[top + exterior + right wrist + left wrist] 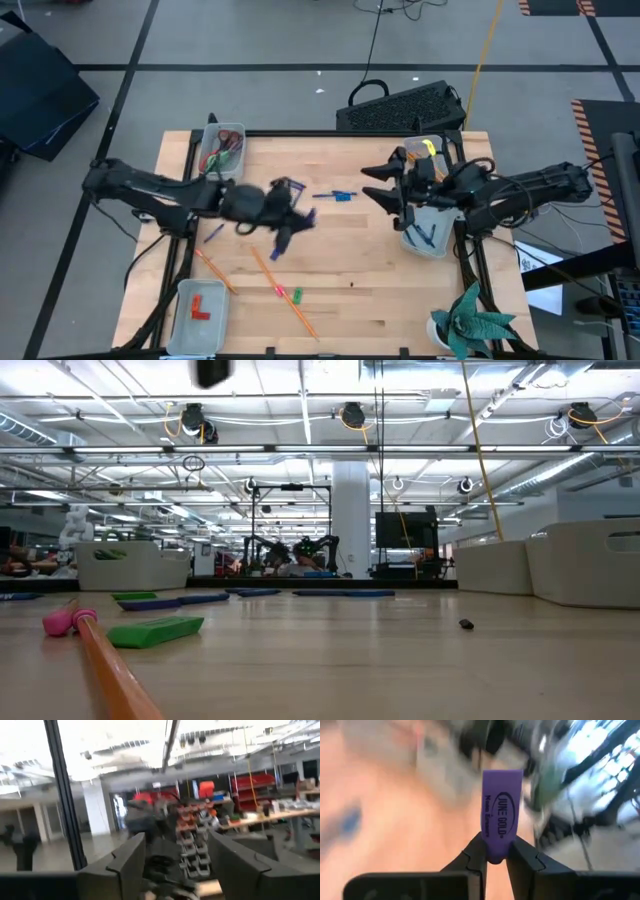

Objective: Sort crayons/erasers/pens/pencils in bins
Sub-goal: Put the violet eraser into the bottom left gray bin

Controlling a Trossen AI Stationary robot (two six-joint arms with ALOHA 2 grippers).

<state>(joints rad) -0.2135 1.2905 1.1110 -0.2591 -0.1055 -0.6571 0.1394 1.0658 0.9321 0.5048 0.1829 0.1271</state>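
The left gripper (492, 860), mid-table in the high view, pinches only the bottom edge of a purple eraser (502, 810) – a fast swing could shake it loose – while the right gripper (175, 865) waits open-fingered over bare wood left of the right-edge bins (432, 240).

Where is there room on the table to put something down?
Bare wood lies between the pencils and the right-hand bin, down to the table's near edge. It is crowded mid-table, where the left tool holds a purple eraser near loose pens.
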